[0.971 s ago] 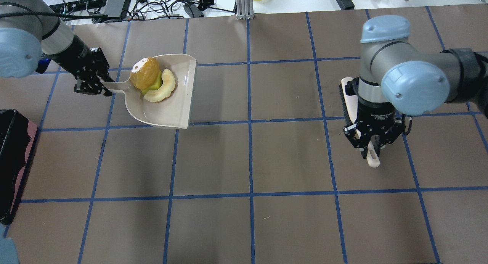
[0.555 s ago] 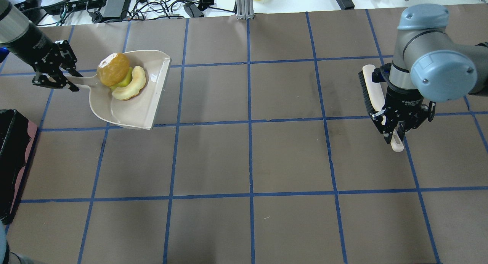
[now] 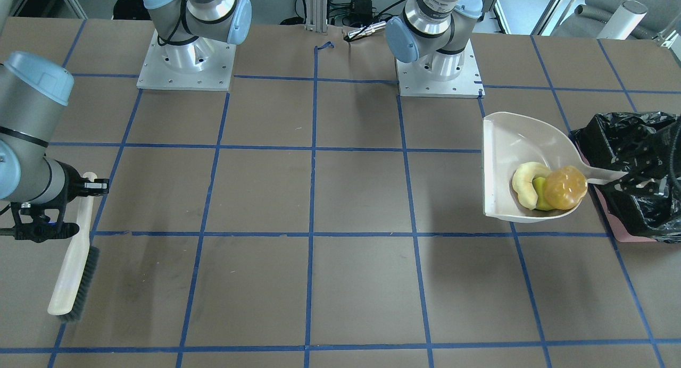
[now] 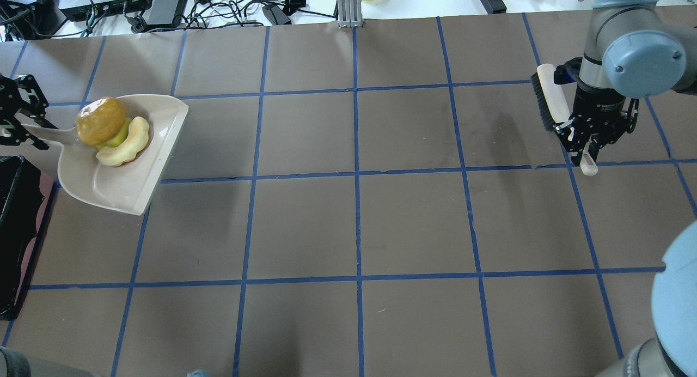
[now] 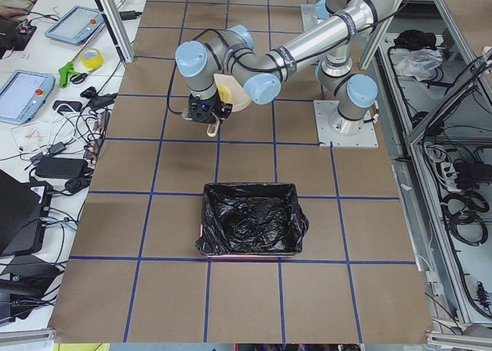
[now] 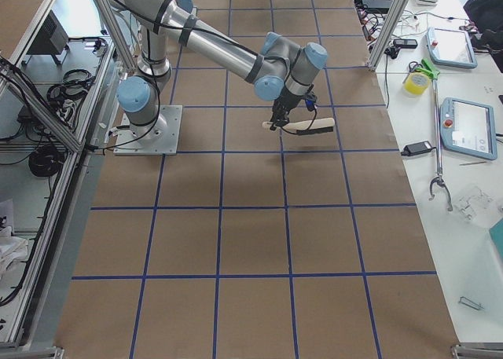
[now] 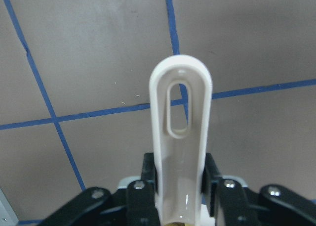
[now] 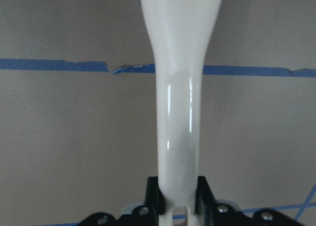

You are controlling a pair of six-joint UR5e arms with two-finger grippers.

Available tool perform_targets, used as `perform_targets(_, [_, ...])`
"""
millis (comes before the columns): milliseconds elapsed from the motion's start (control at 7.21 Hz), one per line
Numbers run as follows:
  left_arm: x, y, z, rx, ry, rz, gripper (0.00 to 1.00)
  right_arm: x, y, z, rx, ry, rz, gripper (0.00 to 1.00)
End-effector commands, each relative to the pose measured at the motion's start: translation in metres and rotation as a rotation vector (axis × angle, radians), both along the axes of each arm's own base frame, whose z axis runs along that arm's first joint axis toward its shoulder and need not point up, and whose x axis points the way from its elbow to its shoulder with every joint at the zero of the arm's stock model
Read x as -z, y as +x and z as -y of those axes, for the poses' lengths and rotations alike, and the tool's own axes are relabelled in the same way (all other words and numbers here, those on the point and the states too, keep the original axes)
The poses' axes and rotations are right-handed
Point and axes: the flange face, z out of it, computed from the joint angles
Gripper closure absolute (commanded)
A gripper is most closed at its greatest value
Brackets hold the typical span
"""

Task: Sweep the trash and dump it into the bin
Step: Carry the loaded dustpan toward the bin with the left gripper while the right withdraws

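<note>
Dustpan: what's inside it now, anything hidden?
Three pieces in the dustpan: the orange-brown blob sits atop the yellow-green wedge, hiding most of it; the cream crescent curls beside them.

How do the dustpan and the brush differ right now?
The dustpan, in the left gripper, holds the three trash pieces; the brush, in the right gripper, holds nothing. The dustpan is near the bin; the brush is far from it. Both are beige, gripped by their handles.
</note>
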Motion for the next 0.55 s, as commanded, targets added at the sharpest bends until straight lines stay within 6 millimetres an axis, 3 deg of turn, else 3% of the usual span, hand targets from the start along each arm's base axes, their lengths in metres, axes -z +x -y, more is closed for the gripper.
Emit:
perform_targets(0, [-0.005,0.054,-0.029,-0.001,0.016,0.015,1.00,0.022,-0.025,0.007,0.013,0.035,-0.003,0.95])
perform_targets(139, [-0.009,0.077,-0.040,0.015,0.013,0.024,1.00,0.028,-0.033,0.004,0.028,0.051,-0.005,0.96])
perform_targets(416, [-0.020,0.120,-0.051,0.058,0.010,0.034,1.00,0.039,-0.031,-0.003,0.028,0.077,0.004,0.96])
